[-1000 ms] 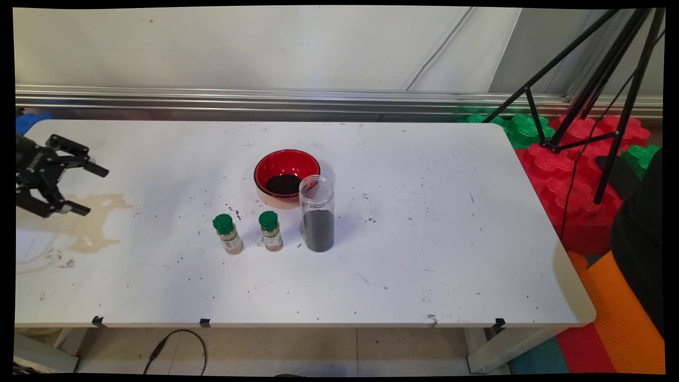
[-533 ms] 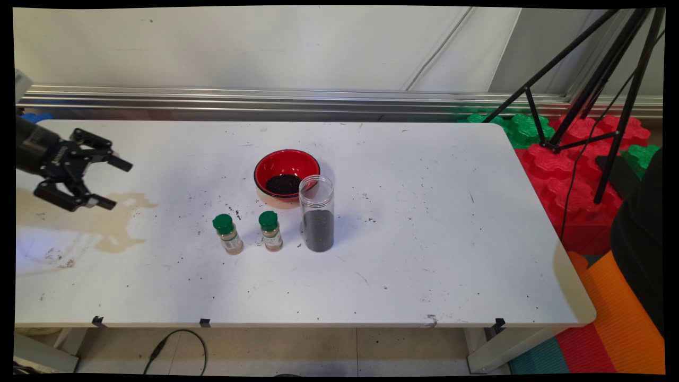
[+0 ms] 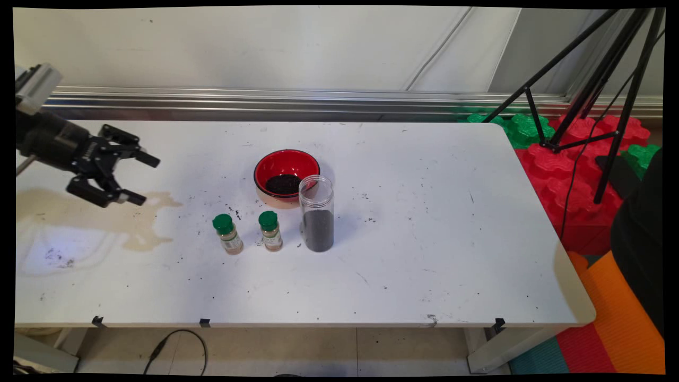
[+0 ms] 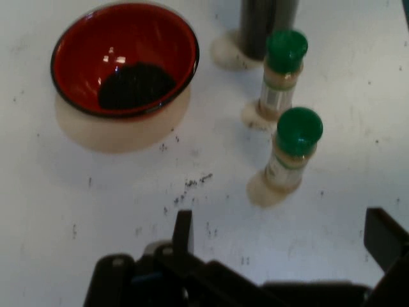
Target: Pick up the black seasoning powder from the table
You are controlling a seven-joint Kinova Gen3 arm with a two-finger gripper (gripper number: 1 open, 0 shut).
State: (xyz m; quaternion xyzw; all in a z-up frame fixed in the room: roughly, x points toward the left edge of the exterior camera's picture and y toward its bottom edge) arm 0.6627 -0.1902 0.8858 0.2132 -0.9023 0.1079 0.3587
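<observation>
My black gripper (image 3: 142, 179) hovers open over the table's left side, fingers pointing right, with nothing between them. In the hand view the gripper (image 4: 281, 233) shows its two fingers wide apart at the bottom edge. Ahead of it stand two small spice bottles with green caps, the nearer one (image 3: 227, 234) (image 4: 291, 157) and the farther one (image 3: 270, 231) (image 4: 281, 73). A red bowl (image 3: 286, 175) (image 4: 124, 64) holds a dark heap. Beside the bowl stands a tall clear jar (image 3: 316, 212) (image 4: 265, 25), partly filled with dark grains.
A brownish shadow (image 3: 138, 223) spreads on the white table (image 3: 424, 239) under and in front of the gripper. Dark crumbs are scattered about the bottles. A black tripod (image 3: 594, 95) and red and green foam blocks (image 3: 573, 175) stand beyond the table's right end.
The gripper has travelled to the right and slightly up, closer to the bottles and bowl. Its fingers stay apart. Bottles, bowl and jar have not moved.
</observation>
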